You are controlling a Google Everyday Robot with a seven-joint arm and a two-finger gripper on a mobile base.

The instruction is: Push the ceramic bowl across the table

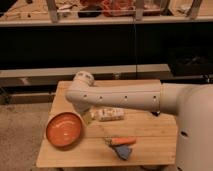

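Note:
The ceramic bowl [65, 131], wide, shallow and orange-red, sits on the left front part of the light wooden table [150, 132]. My white arm reaches in from the right, bends at an elbow over the table's back left and comes down towards the bowl. The gripper [87, 117] is at the arm's lower end, mostly hidden under the forearm, just right of the bowl's rim. It holds nothing. I cannot tell whether it touches the bowl.
A white bottle [108, 114] lies at the table's middle, right of the gripper. An orange-handled item [121, 142] and a small blue piece [123, 152] lie near the front edge. A dark low shelf [45, 75] runs behind the table.

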